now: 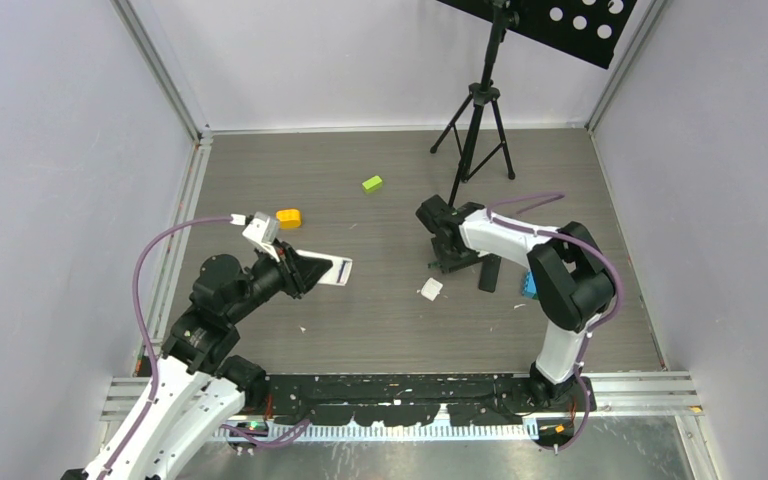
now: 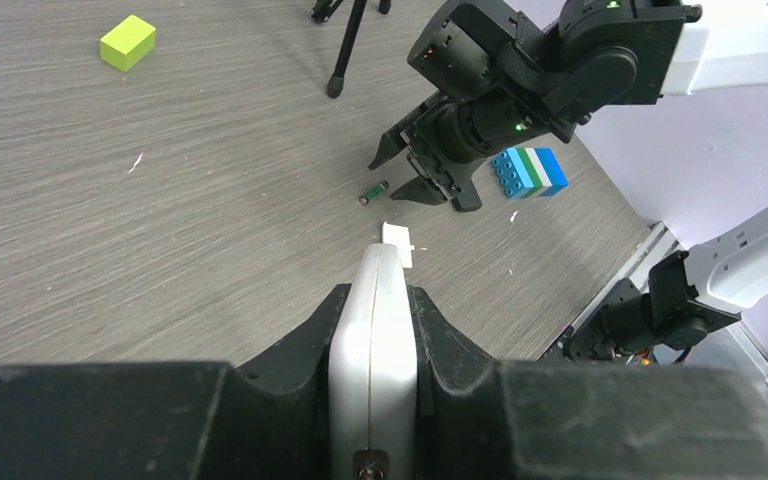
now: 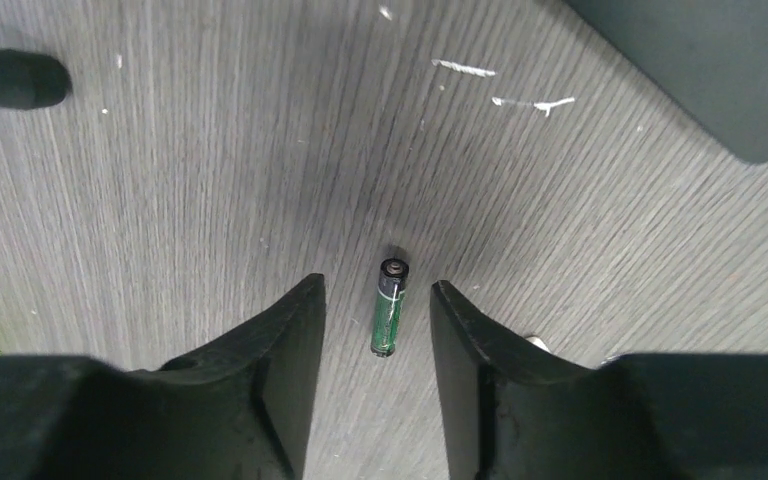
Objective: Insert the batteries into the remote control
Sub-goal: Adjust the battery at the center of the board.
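The right gripper (image 3: 378,290) hovers, jaws apart, over a green battery (image 3: 390,310) lying on the table (image 3: 210,150), its cap pointing to 12 o'clock and its print too small to read. At its 9 o'clock from overhead, the left gripper (image 2: 374,295) clamps the white remote control (image 2: 373,370) edge-on.

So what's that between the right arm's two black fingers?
A green battery lies flat on the table between the open fingers of the right gripper, touching neither. The right wrist view shows it.
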Robot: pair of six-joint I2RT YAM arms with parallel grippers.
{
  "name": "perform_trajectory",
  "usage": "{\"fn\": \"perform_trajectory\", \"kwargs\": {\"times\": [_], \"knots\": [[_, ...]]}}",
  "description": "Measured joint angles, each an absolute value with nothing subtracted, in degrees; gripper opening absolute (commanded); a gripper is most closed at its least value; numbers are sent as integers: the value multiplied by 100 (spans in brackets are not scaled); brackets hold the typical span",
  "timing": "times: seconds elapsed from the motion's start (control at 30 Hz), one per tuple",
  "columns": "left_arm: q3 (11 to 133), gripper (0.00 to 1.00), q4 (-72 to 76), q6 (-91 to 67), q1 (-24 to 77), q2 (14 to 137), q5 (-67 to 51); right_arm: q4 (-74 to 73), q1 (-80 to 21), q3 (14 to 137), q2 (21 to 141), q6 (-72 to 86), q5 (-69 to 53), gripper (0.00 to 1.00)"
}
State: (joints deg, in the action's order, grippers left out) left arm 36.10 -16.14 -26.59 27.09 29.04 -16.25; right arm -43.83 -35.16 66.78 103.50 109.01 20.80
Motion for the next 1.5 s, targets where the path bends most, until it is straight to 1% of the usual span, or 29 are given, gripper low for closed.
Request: {"fn": "perform_trajectory", "kwargs": {"times": [0.1, 0.13, 0.17, 0.2, 0.27, 0.37, 0.47, 0.57, 0.7, 0.83, 1.07, 1.27, 1.33, 1.37, 1.4, 1.47, 1.5], "knots": [[3610, 0, -1614, -2659, 2709, 2926, -1599, -4372, -3516, 6667, 10193, 10322, 2246, 63], [3610, 0, -1614, -2659, 2709, 2941, -1601, -4331, -3509, 6652, 10068, 9963, 2292, 69], [3610, 0, -1614, -2661, 2709, 2961, -1601, -4268, -3492, 6646, 9915, 9500, 2318, 78], [3610, 0, -1614, -2665, 2709, 2989, -1603, -4176, -3470, 6639, 9769, 9089, 2320, 80], [3610, 0, -1610, -2700, 2709, 3070, -1608, -3828, -3422, 6622, 9419, 7728, 2200, 81], [3607, 0, -1588, -2816, 2709, 3197, -1621, -3389, -3352, 6716, 9164, 5395, 1507, 79], [3483, 0, -1323, -2950, 2709, 3282, -1619, -3457, -3361, 7085, 9489, 3542, 1052, 79], [3247, 0, -1092, -3120, 2709, 3356, -1505, -3531, -3374, 7275, 9909, 2237, 897, 79], [3085, 0, -902, -3236, 2709, 3546, -1356, -3999, -3376, 7356, 10348, 814, 607, 74], [3085, 0, -827, -3238, 2709, 3791, -1181, -4469, -3376, 7518, 10678, -187, 517, 70], [3179, 0, -805, -3186, 2709, 4224, -1133, -4657, -3374, 7804, 11118, -1192, 473, 64], [3181, 0, -843, -3094, 2709, 4272, -1085, -4727, -3363, 8263, 11511, -1643, 408, 60], [3181, 0, -845, -3087, 2709, 4272, -1048, -4713, -3332, 8368, 11577, -1739, 228, 54], [3181, 0, -845, -3087, 2709, 4272, -1039, -4713, -3312, 8399, 11594, -1780, 110, 49], [3181, 0, -843, -3087, 2709, 4276, -1031, -4718, -3288, 8414, 11607, -1811, -10, 43], [3192, 0, -840, -3089, 2709, 4329, -1031, -4744, -3234, 8425, 11625, -1848, -224, 24], [3212, 0, -838, -3092, 2709, 4383, -1033, -4762, -3205, 8425, 11631, -1881, -292, 18]]}}
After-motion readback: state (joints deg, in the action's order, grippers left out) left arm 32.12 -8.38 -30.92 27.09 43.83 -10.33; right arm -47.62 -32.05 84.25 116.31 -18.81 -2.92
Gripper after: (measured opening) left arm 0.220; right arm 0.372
